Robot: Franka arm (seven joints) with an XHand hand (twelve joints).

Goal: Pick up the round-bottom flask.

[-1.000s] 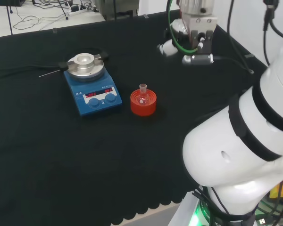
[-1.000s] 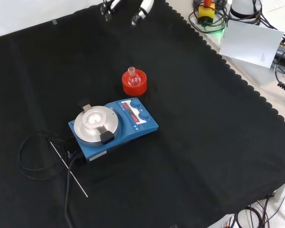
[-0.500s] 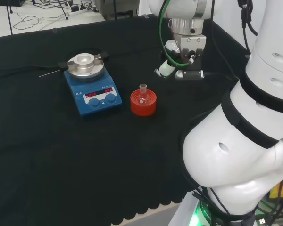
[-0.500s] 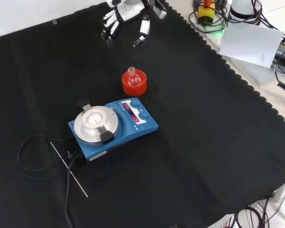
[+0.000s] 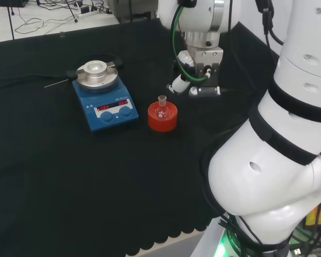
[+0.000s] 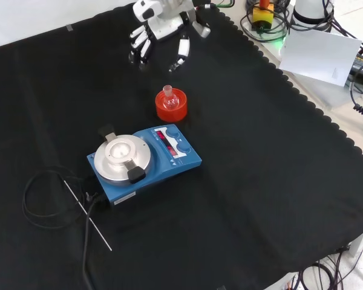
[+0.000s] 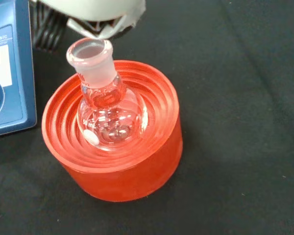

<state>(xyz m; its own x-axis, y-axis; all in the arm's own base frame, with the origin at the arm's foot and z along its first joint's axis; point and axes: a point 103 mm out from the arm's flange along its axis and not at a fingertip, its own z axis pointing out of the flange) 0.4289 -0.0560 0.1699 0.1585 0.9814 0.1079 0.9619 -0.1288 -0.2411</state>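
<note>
Round-bottom flask is seated upright in red ribbed stand, head view, right of stirrer plate; hand has been brought down, now just beyond. Front view: fingers spread, nothing held, beyond flask. Wrist view: flask neck at upper left, untouched; grasp judged next.

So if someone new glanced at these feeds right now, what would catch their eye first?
Probably the red ribbed stand in the middle of the black cloth, with the small clear round-bottom flask sitting upright in it. Next, the blue hotplate stirrer with its silver top plate, just in front of the stand in the front view. Then the hand, fingers open, hovering beyond the flask in that view and not touching it.
</note>
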